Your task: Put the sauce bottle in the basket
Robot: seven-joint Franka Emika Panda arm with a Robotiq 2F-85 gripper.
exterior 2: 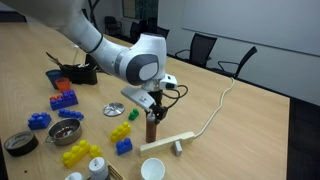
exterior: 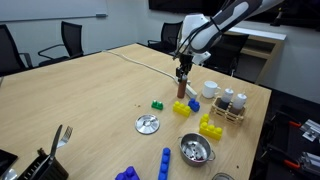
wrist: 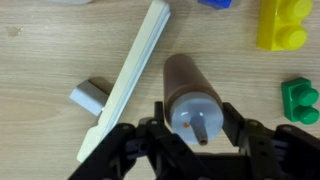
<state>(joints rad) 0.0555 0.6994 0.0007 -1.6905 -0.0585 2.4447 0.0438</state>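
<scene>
Sauce bottle [exterior: 181, 90] is seen standing upright near the middle of both exterior views. It is not yet held by the gripper [exterior: 183, 76], whose fingers are closing around its pale cap in the wrist view. The basket [exterior: 229, 110] is seen further right in an exterior view, well apart from the bottle, with white shakers [exterior: 228, 98] kept inside it, and a long white stick [wrist: 135, 65] is laid just beside the bottle.

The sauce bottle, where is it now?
In an exterior view the sauce bottle is upright on the table, just behind the yellow blocks and apart from the basket.
</scene>
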